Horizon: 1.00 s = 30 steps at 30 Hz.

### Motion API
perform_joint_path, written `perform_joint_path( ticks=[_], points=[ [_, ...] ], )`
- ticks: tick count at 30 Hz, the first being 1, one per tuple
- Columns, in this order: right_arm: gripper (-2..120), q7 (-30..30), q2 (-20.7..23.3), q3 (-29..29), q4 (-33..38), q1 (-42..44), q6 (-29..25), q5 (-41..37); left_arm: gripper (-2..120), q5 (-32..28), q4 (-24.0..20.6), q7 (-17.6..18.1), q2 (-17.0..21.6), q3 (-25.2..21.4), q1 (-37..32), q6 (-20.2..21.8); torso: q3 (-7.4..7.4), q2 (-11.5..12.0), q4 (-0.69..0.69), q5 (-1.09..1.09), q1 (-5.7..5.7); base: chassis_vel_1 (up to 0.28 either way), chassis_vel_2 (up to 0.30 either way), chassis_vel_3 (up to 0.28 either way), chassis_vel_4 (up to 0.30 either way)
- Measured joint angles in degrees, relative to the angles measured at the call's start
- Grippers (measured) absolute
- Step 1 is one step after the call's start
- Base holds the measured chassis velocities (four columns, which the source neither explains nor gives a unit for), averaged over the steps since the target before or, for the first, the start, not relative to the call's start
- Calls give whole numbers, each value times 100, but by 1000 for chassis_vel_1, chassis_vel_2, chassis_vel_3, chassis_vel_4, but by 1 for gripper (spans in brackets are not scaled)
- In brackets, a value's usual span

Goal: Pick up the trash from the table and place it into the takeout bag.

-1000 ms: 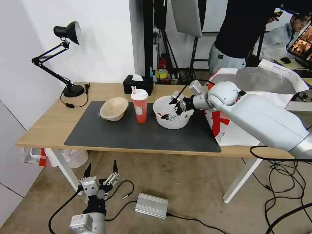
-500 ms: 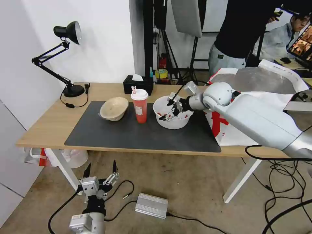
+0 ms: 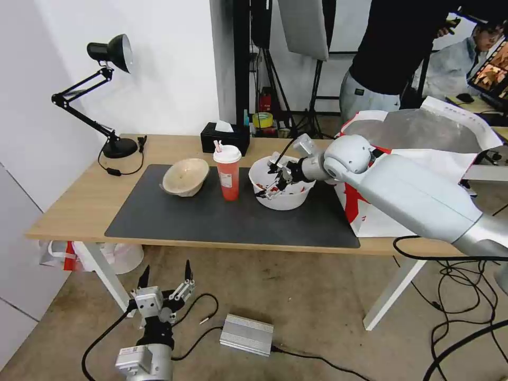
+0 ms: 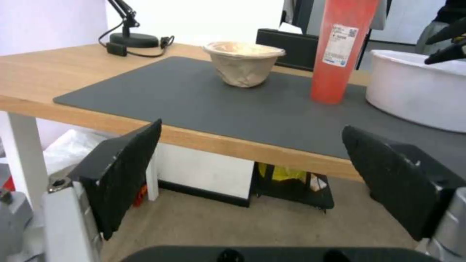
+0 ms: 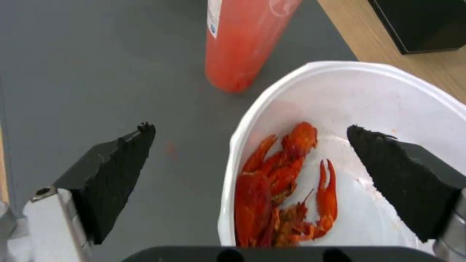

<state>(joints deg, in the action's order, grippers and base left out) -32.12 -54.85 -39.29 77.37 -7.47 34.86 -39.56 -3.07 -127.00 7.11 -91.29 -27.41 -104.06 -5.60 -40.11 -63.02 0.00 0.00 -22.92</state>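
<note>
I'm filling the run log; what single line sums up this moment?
right pincer: open, straddling white bowl rim | left pincer: open, parked in front of table | cup, paper bowl: on mat

Light-wood table (image 3: 79,209) under dark grey mat (image 3: 211,219)

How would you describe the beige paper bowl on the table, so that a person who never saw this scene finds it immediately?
Start at the long light-wood table and find the dark grey mat on it. Three disposables stand in a row there; the beige paper bowl is the one nearest the black desk lamp. Unlike the red cup and the white plastic bowl beside it, it is crumpled, tilted and empty.
</note>
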Motion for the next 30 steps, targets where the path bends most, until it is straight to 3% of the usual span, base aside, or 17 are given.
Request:
perform_joint_path(
  ticks=[17,30],
  points=[
    [100,98,-186,-59,-108,-16,92,14,100,-7,56,5,0,9,27,-3,0,0,0,0,0,0,0,0,0],
    [100,147,-21,-30,117,276,135,51,100,-22,62,16,1,-6,27,-9,1,0,0,1,0,0,0,0,0]
  ],
)
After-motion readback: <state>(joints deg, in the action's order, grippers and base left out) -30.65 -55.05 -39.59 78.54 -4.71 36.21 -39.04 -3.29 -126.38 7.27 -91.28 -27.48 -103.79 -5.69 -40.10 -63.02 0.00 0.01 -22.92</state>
